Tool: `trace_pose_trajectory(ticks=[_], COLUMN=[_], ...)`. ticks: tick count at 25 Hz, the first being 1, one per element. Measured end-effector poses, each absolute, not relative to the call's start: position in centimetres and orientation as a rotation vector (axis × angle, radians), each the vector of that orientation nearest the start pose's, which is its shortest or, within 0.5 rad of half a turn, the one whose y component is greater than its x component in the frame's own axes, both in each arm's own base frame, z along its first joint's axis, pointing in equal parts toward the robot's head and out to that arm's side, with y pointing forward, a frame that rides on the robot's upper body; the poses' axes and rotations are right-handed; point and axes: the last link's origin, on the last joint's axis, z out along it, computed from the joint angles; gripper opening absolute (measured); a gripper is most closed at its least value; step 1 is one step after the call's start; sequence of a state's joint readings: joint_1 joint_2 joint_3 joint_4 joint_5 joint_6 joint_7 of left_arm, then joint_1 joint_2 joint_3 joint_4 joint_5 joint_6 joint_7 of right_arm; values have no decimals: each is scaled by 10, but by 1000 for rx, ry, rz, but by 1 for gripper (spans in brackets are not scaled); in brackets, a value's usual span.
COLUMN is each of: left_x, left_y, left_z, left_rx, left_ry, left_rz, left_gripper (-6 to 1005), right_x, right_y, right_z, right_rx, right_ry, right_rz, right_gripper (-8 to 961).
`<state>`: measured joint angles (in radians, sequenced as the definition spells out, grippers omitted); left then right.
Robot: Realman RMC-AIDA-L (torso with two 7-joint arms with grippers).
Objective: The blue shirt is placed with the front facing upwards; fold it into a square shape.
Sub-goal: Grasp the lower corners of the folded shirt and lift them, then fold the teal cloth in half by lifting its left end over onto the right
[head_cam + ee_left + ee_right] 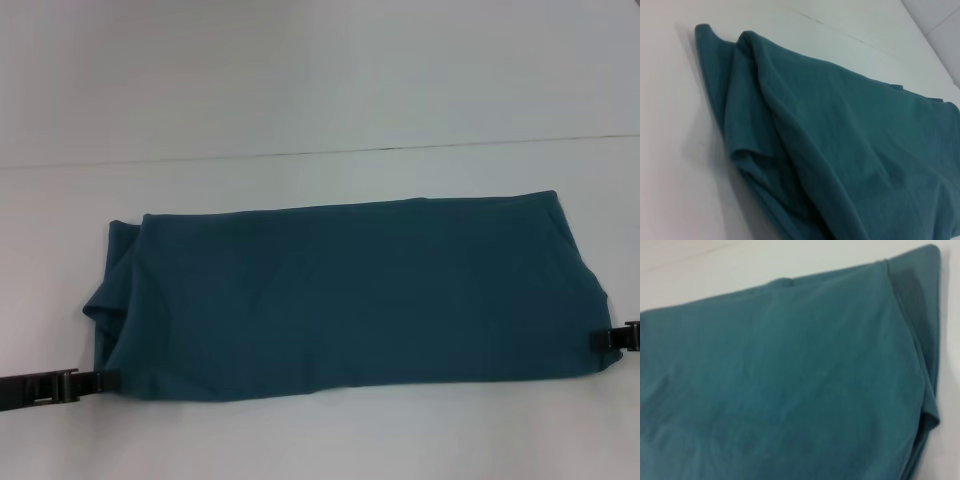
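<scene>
The blue shirt [350, 295] lies on the white table as a long, plain teal band running left to right, with no lettering showing. Its left end is bunched into loose folds [747, 110]; its right end is smoother, with a hemmed edge [920, 325]. My left gripper [105, 379] comes in low from the left and meets the shirt's near left corner. At the near right corner, my right gripper [603, 341] touches the shirt's edge.
The white table [300, 80] spreads around the shirt. A thin dark seam [330, 152] crosses it behind the shirt. A narrow strip of table shows between the shirt and the near edge of the view.
</scene>
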<state>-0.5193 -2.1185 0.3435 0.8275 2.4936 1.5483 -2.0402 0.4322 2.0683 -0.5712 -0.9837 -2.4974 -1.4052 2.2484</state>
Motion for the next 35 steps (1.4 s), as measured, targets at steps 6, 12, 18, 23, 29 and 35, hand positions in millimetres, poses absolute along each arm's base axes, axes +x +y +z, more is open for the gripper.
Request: trace_pose_trajectory(ticks=[6, 12, 18, 23, 29, 35], left_x=[-325, -324, -321, -314, -304, -297], left_y=[313, 315, 322, 329, 347, 373], left_z=[29, 35, 49, 56, 67, 70], left_rx=[-2289, -2270, -2220, -2199, -2117, -1925], left_ry=[-1608, -1610, -1597, -1572, -1499, -1414], left_rz=[-425, -424, -447, -521, -689, -972], left_gripper=[101, 300, 432, 554, 685, 675], right_x=[346, 341, 342, 344, 345, 333], right_y=[323, 329, 332, 338, 355, 379], right_z=[71, 73, 84, 96, 117, 111], right_rx=[-2104, -2117, -2099, -2077, -1967, -1900], right_ry=[1576, 1561, 1543, 1514, 1365, 1119], right_rz=[176, 173, 172, 168, 275, 638], right_gripper=[126, 275, 601, 845, 885, 886])
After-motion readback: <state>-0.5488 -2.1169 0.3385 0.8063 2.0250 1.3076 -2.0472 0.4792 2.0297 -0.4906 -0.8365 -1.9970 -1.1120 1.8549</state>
